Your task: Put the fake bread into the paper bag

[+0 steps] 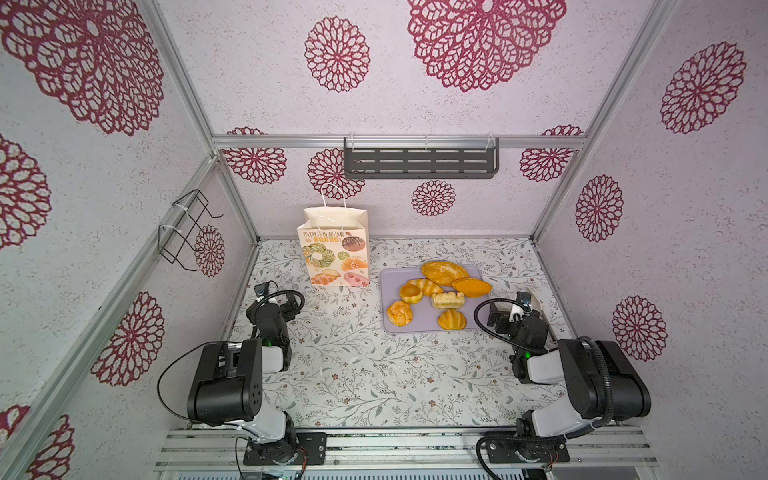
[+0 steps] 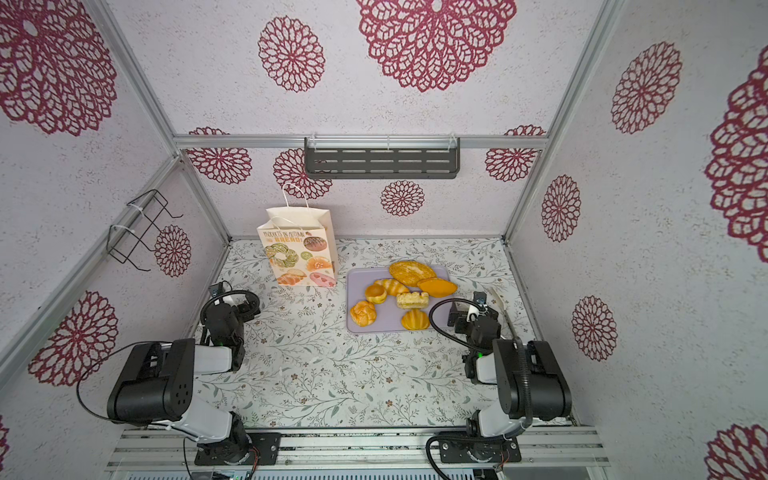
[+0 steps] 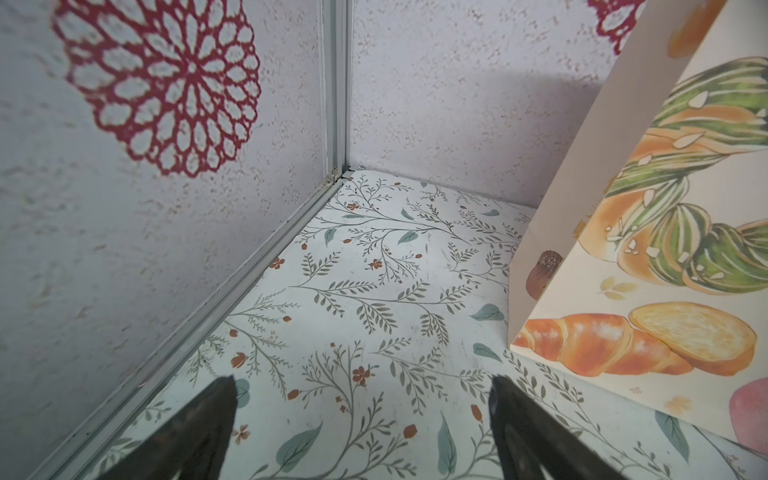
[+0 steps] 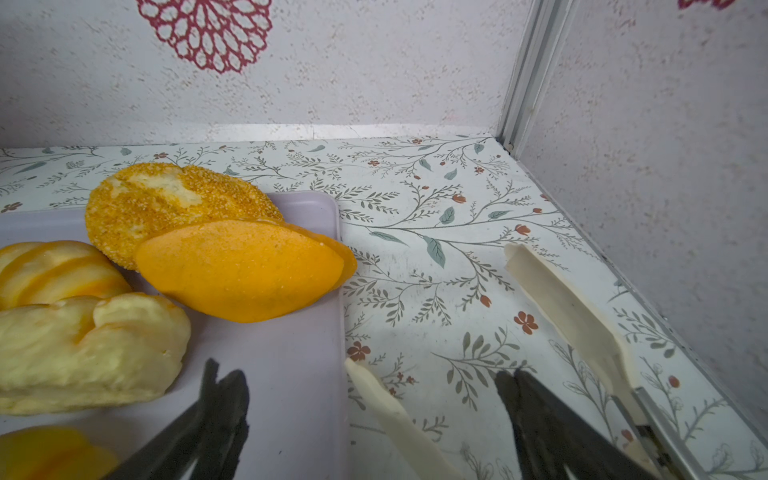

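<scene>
I see the flowery desk (image 1: 353,374) first. The paper bag (image 1: 334,253) stands upright at the far side, left of the middle, with its mouth open. Just right of the bag lies a flat lilac tray (image 1: 419,324). All seven pieces of fake bread (image 1: 444,273) sit on it, none in the bag. The left gripper (image 3: 361,386) is low over the desk, near and left of the bag, jaws spread wide with nothing between them. The right gripper (image 4: 365,374) is at the tray's right edge, spread wide too, one finger over the tray and one over the desk. On the desk there lie cream tongs (image 4: 569,307), one arm between the fingers.
</scene>
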Controlling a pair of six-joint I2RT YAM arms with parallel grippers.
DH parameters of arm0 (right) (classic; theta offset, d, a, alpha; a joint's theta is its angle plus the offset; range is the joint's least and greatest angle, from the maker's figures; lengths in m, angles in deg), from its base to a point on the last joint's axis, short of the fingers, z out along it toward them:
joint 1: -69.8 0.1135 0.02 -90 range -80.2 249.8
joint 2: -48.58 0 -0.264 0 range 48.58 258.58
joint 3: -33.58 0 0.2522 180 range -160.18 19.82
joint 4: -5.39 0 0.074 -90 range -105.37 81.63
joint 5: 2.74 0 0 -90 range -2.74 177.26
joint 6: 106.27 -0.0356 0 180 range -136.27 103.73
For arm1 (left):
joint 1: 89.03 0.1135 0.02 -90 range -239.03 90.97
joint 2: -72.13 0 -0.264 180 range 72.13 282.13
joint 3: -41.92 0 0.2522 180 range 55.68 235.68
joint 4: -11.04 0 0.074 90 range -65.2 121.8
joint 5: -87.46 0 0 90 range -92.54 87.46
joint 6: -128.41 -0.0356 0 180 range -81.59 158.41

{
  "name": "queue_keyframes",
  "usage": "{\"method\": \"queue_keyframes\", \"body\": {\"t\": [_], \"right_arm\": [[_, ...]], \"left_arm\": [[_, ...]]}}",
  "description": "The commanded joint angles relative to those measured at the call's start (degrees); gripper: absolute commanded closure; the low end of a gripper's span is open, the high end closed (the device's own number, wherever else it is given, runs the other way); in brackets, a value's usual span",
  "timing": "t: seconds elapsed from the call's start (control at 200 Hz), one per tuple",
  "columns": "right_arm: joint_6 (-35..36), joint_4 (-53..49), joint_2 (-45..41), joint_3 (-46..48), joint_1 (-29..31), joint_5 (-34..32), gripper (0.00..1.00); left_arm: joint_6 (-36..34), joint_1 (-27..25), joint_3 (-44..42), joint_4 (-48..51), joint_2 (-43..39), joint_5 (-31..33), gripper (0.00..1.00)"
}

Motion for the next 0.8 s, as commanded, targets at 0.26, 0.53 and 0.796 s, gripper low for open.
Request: {"method": "queue_keyframes", "body": {"t": [0.26,0.53,0.796], "right_arm": [[-1.44,-5.84,-6.22,-2.32,-0.01,-4.7,0.01],[-2.74,-19.08,-10.26,-8.22,0.82,-10.56,0.01],[-5.36,-35.69,-10.41,-18.77,1.13,-10.16,0.01]], "left_arm": [[3.54,-0.25,-2.47,-1.41,-5.38,8.87,0.03],[11.2,-0.63,3.79,20.08,-17.38,24.25,0.03],[21.23,-0.18,20.14,41.68,-20.56,19.87,0.03]]}}
